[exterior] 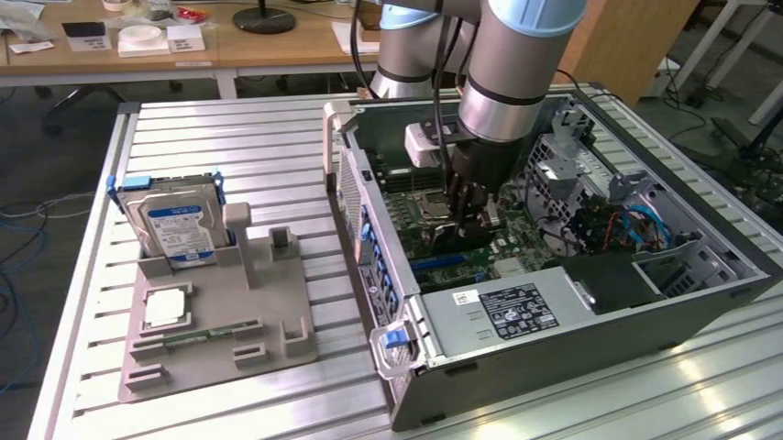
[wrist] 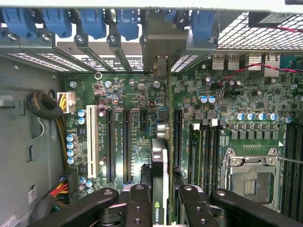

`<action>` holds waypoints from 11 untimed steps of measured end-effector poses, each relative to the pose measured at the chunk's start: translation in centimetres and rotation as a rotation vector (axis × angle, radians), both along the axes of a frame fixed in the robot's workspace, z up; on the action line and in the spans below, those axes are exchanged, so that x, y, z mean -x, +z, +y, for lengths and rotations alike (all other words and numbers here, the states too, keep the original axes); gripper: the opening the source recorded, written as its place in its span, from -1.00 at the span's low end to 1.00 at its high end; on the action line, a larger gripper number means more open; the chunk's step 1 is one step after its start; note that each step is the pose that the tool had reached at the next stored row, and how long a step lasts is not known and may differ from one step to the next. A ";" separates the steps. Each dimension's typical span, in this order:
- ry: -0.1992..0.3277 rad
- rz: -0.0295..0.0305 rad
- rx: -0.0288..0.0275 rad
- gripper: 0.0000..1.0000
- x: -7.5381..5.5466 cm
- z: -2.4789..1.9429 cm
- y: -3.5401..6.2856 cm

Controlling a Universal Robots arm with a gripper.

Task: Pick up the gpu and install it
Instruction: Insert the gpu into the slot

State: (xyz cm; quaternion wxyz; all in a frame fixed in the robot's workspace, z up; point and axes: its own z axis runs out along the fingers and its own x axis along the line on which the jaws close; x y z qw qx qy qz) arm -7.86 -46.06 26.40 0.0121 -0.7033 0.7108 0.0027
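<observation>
Where the ribbed aluminium table point(exterior: 220, 137) spreads out in long pale slats, we see the biggest thing on it: an open computer case point(exterior: 551, 367), a grey sheet-metal box lying on its side with perforated walls. Inside lies the motherboard point(wrist: 236, 94), a flat green board crowded with small round capacitors, long black expansion slots point(wrist: 127, 142) and one white slot point(wrist: 91, 142). To the exterior view's left of the case stands a matte grey plastic fixture point(exterior: 220, 321) with blocky posts. A boxy silver hard drive point(exterior: 178, 229) with a blue-white label stands upright in it, and a narrow green memory stick point(exterior: 196, 336) lies in one of its grooves. A square metal processor socket point(wrist: 248, 175) shines on the board.

The gpu point(wrist: 159, 165) is inside the case, standing on edge over the motherboard among the black slots. It is a thin dark card, and its pale metal bracket reaches the rear openings under the blue plastic latches point(wrist: 92, 21). We cannot tell whether it is fully seated.

The arm point(exterior: 514, 64), a smooth silver cylinder with pale blue caps, drops nearly straight down into the case. Its gripper point(wrist: 164, 191) points at the board, and the glossy black fingers point(wrist: 137, 203) are clamped on the gpu from both flat sides.
</observation>
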 end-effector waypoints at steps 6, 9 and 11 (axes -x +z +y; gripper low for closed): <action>0.000 0.0000 0.0000 -0.46 0.0 0.00 0.00; 0.001 -0.0003 0.0000 -0.46 0.0 0.00 0.00; 0.003 -0.0058 -0.0001 -0.46 0.1 0.03 -0.02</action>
